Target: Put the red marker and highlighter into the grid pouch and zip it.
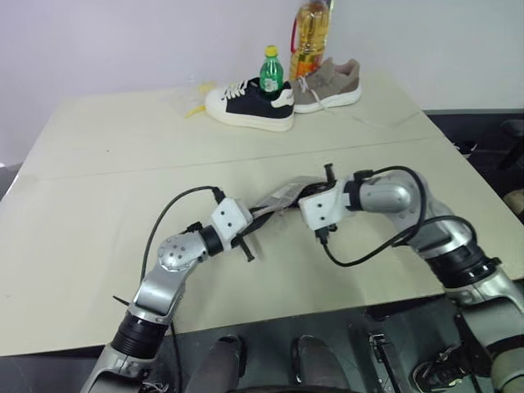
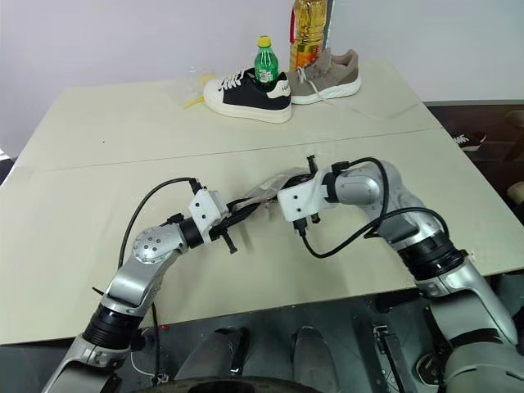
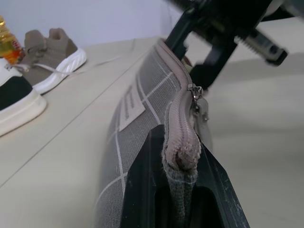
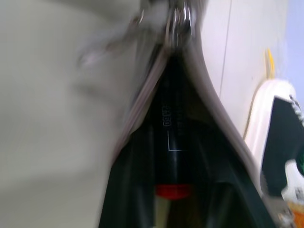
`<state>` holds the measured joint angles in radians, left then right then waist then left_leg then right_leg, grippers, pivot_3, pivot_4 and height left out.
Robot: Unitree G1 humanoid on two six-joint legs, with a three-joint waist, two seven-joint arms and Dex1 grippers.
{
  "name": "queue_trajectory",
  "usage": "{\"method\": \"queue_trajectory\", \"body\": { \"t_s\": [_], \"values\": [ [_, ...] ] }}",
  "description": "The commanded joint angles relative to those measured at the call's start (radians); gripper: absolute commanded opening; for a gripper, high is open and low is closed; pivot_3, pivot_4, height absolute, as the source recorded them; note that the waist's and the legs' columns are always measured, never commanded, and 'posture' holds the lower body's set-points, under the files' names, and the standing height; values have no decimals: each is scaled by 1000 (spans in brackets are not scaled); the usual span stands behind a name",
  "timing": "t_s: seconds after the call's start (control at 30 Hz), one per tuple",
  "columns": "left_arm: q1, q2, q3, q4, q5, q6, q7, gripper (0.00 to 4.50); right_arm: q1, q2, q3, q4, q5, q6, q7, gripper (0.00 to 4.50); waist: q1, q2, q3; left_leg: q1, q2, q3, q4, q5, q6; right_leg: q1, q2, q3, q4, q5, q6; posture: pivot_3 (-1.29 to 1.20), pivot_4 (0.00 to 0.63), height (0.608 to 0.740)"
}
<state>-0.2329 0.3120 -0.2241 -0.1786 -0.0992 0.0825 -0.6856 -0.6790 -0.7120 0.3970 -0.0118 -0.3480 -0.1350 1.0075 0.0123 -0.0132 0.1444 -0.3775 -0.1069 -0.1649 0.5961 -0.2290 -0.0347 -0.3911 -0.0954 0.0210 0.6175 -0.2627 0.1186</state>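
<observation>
The grid pouch is held up off the middle of the table between my two grippers, zipper edge upward. My left gripper is shut on the near end of the zipper edge. The right gripper is at the far end by the zipper slider, open, with both black fingers between the two sides of the open zipper. The right wrist view looks into the pouch's open mouth below the slider. The red marker lies inside, a black barrel with a red part. The highlighter is hidden.
At the table's far edge stand a black-and-white sneaker, a beige sneaker, a green bottle and a tall oil bottle. A yellow scrap lies left of the shoes. The table is bare on both sides.
</observation>
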Motion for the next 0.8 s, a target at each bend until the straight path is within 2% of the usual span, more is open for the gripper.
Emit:
{"method": "queue_trajectory", "body": {
  "t_s": [0.03, 0.13, 0.3, 0.43, 0.57, 0.8],
  "values": [
    [7, -2, -1, -47, -14, 4, 7, 0, -25, -6, -44, -19, 7, -20, -23, 2923, 1, 0, 0, 0, 0, 0, 0, 0, 0, 0, 0, 0, 0, 0, 0, 0, 150, 740],
    [15, -1, 10, -49, -13, 10, 17, 0, -21, -10, -88, -21, 55, 6, -18, 4448, 0, 0, 0, 0, 0, 0, 0, 0, 0, 0, 0, 0, 0, 0, 0, 0, 150, 740],
    [0, -43, 63, -15, -35, 37, 88, 0, -12, 8, -261, -75, 303, 264, 27, 4448, 1, 0, 0, 0, 0, 0, 0, 0, 0, 0, 0, 0, 0, 0, 0, 0, 150, 740],
    [-41, -106, 120, 13, -80, 84, 159, 0, 14, 10, -349, -125, 450, 467, 37, 4448, 1, 0, 0, 0, 0, -1, 0, 0, 0, 1, 0, 0, 0, 0, 0, 0, 150, 740],
    [-66, -155, 144, 16, -127, 115, 188, 0, 75, 28, -358, -188, 530, 605, 17, 4448, 1, -1, 0, 0, 0, -1, 0, 0, 0, 1, 0, 0, 0, 0, 0, 0, 150, 740],
    [-98, -201, 144, 19, -158, 141, 208, 0, 112, 248, -307, -222, 572, 796, -188, 4448, -1, -1, 0, 0, 0, 0, 0, 0, 0, -1, 0, 0, 2, 0, 0, 0, 150, 740]
  ]
}}
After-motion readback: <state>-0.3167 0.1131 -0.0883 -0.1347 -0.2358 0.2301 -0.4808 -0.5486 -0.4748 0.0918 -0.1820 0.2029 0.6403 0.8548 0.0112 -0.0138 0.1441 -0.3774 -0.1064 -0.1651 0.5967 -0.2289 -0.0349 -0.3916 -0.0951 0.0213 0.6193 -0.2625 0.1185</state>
